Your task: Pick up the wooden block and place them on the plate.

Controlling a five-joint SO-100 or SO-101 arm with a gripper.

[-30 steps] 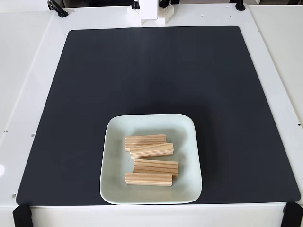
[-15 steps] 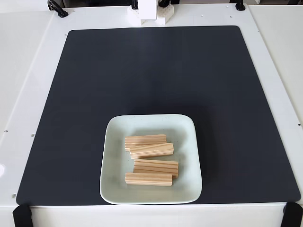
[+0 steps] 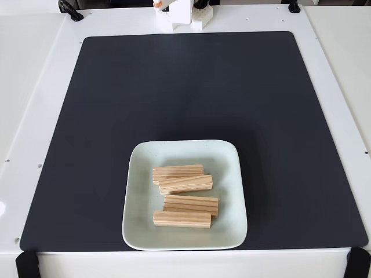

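- Pine blocks, four in number, lie inside the plate (image 3: 232, 231) in the fixed view: upper block (image 3: 178, 172), second block (image 3: 185, 184), third block (image 3: 191, 204), lowest block (image 3: 182, 219).
- Upper two blocks touch along their long sides; lower two also touch; a narrow gap of dish separates the pairs.
- Plate position: on the black mat (image 3: 185, 87), near the table's (image 3: 35, 87) front edge, slightly toward the left of centre.
- No block lies on the mat outside the plate.
- Arm base (image 3: 181, 14) stands at the table's far edge, centre. Gripper state: cannot be determined, as the jaws are not visible.
- Step in hand, as a judgement: placement appears complete; arm moving.
- Next move: none required for the blocks; verify that every block sits within the rim.
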